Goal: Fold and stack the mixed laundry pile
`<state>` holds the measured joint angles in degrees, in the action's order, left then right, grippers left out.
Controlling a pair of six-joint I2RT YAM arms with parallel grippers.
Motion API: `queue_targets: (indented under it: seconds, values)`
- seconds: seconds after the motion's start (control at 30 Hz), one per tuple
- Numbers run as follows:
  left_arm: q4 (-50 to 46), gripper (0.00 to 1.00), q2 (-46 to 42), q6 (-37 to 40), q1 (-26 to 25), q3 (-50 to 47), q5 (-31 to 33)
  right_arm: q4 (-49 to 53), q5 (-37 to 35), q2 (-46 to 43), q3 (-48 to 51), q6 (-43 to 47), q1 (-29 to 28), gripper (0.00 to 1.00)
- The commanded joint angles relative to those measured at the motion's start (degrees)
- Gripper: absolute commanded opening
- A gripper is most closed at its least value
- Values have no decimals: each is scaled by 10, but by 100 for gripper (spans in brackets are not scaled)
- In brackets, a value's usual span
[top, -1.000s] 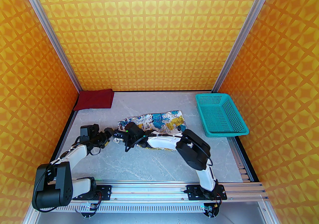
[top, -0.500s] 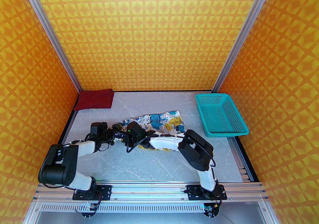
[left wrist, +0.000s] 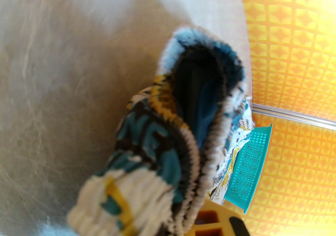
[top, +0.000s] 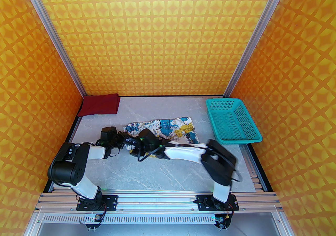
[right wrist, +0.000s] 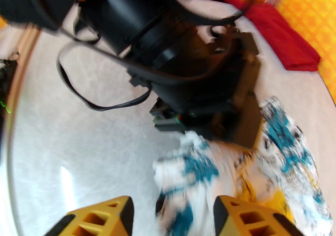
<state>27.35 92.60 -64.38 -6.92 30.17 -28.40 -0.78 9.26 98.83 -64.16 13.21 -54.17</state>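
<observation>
Handoff just happened: my left gripper (top: 122, 142) now pinches the ribbed edge (left wrist: 189, 151) of the printed white garment (top: 173, 130), mid-table, and my right gripper (right wrist: 173, 208) has sprung apart, letting go. The red T-shirt (top: 99, 105) sits folded in the far-left corner, so this one's left to fold.

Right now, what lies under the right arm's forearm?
The white printed garment lies on the table beneath the right arm, with its far part showing. The arm covers its near edge, so its shape there cannot be seen.

The right pincer (right wrist: 173, 204) gapes above the printed garment (right wrist: 199, 166).
</observation>
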Motion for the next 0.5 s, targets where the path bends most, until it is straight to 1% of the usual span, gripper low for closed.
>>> queue_targets:
  seconds: [0.0, 0.07, 0.17, 0.23, 0.27, 0.3, 0.33, 0.37, 0.47]
  values:
    - [-67, 0, -38, 77, 1, 36, 19, 74, -29, -80, 17, -176, 38, 56]
    - [-108, 0, -56, 118, 6, 50, 19, 138, -36, -108, 14, -277, 70, 54]
    - [-193, 0, -83, 182, 12, 80, 18, 205, 39, -115, 1, -393, 134, 42]
    - [-253, 0, -98, 227, 16, 106, 17, 223, 78, -103, -4, -462, 174, 34]
    - [-281, 0, -103, 247, 17, 121, 17, 223, 107, -88, -9, -492, 193, 27]
    - [-305, 0, -106, 265, 17, 135, 18, 214, 133, -70, -14, -508, 208, 20]
    - [-332, 0, -108, 284, 17, 151, 17, 202, 158, -46, -25, -519, 220, 10]
    - [-356, 0, -109, 298, 17, 165, 17, 196, 172, -20, -43, -522, 227, 1]
    - [-389, 0, -118, 323, 17, 188, 17, 189, 174, 59, -104, -518, 232, 0]
